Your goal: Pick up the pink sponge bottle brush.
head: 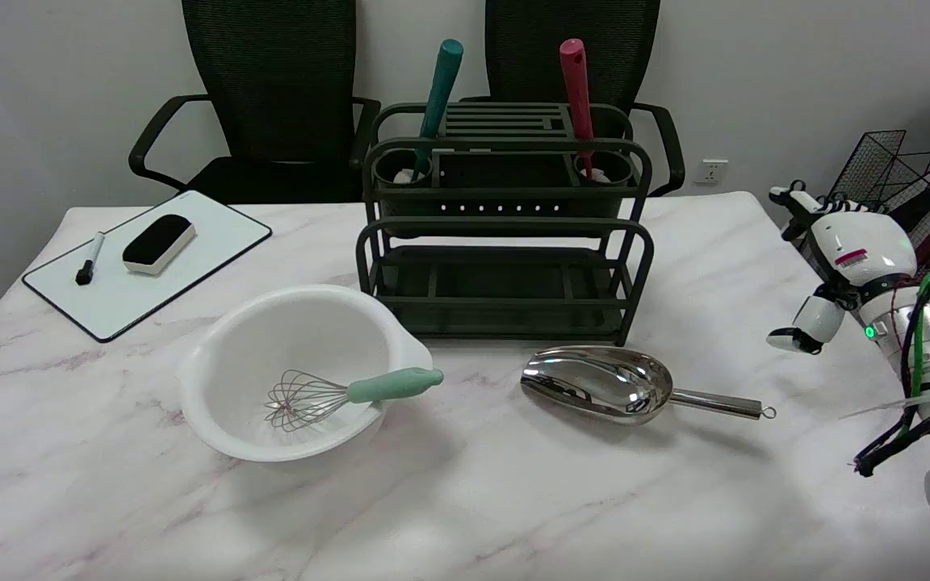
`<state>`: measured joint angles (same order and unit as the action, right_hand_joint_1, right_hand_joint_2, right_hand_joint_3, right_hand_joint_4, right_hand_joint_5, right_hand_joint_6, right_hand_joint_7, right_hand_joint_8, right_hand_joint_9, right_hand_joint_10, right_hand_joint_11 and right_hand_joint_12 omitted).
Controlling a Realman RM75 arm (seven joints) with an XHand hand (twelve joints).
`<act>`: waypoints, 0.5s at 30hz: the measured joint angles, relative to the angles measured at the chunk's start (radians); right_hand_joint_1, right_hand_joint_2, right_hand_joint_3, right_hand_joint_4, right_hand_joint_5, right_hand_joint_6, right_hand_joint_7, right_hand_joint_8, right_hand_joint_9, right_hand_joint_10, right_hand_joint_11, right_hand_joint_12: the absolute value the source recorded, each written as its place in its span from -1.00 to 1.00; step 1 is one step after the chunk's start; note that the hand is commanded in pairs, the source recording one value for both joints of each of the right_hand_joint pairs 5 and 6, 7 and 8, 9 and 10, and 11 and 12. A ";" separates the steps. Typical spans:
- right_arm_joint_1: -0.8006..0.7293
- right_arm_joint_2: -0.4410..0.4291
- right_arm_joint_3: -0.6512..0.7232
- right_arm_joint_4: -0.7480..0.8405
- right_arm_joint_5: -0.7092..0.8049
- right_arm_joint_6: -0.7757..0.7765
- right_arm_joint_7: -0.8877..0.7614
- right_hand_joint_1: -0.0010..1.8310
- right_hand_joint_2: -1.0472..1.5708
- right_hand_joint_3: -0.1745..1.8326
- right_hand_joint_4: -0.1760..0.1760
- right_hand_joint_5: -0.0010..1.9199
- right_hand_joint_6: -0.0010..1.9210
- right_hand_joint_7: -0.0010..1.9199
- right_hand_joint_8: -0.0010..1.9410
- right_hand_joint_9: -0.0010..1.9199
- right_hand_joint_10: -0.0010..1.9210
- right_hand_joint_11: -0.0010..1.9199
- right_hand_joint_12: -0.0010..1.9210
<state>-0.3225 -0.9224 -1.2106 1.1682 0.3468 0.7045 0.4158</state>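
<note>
Nothing of the pick is done yet. My right hand (pixel 840 258) hangs at the far right edge of the table (pixel 465 500), fingers apart and holding nothing, well apart from the pink sponge bottle brush (pixel 576 101). That brush stands nearly upright in the right cup of the dark rack (pixel 505 242) at the far middle, handle up. The whole job remains: reach left and far, close on the handle, lift it out of its cup.
</note>
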 measured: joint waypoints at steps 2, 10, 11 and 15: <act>-0.006 -0.003 0.000 0.003 0.008 -0.002 -0.001 0.38 -0.68 0.38 0.00 -0.86 -0.86 -0.23 -0.24 -0.36 -0.36 -0.50 -0.50; -0.029 -0.016 0.001 0.014 0.081 -0.003 -0.011 0.38 -0.66 0.32 0.00 -0.87 -0.87 -0.25 -0.26 -0.37 -0.37 -0.51 -0.51; -0.032 -0.017 0.002 0.017 0.093 -0.003 -0.013 0.38 -0.66 0.32 0.00 -0.87 -0.87 -0.25 -0.26 -0.37 -0.37 -0.52 -0.52; -0.039 -0.021 0.016 0.030 0.140 -0.003 -0.024 0.35 -0.61 0.33 0.00 -0.84 -0.84 -0.25 -0.26 -0.41 -0.41 -0.59 -0.59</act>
<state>-0.3611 -0.9436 -1.1944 1.1983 0.4871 0.7016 0.3920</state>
